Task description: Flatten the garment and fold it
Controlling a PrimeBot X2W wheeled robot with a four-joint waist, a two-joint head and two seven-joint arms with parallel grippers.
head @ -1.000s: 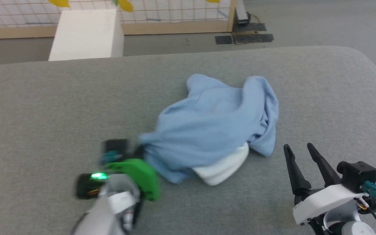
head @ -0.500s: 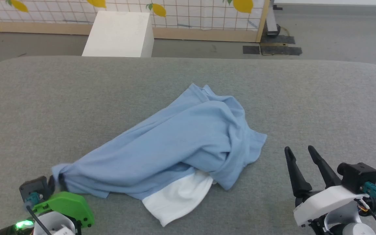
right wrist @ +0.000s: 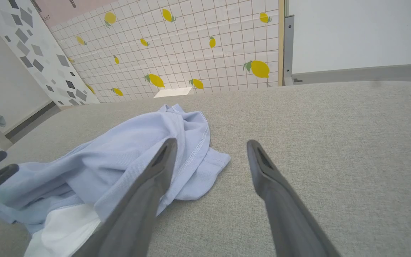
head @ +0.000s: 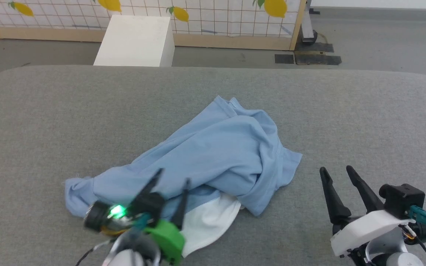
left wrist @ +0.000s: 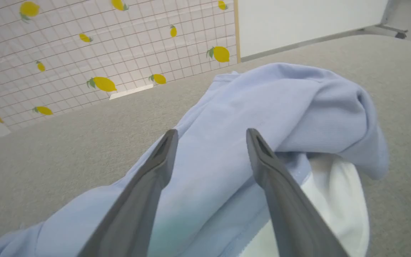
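Jaws: left gripper (head: 173,176) has its fingers spread wide and holds nothing; right gripper (head: 335,169) is also wide open and empty.
Garment: the garment (head: 216,155) lies crumpled on the grey table (head: 50,122), a long bunched heap with a white inner part (head: 213,221) showing at its near edge.
Change: half a second ago the left gripper pinched the left end of the garment and kept it stretched; now it has released this end, which lies loose and slightly drawn back.
Left gripper place: over the near edge of the garment, fingers pointing across the cloth; they are well above it and do not touch it.
Right gripper place: beside the right end of the garment, apart from it.
Behind: white box (head: 133,40) stands well beyond the far side of the garment.
Meaning: the pull lengthened the garment but did not flatten it; I judge that flattening is only begun, and a new grasp on another edge is probably needed before any fold.
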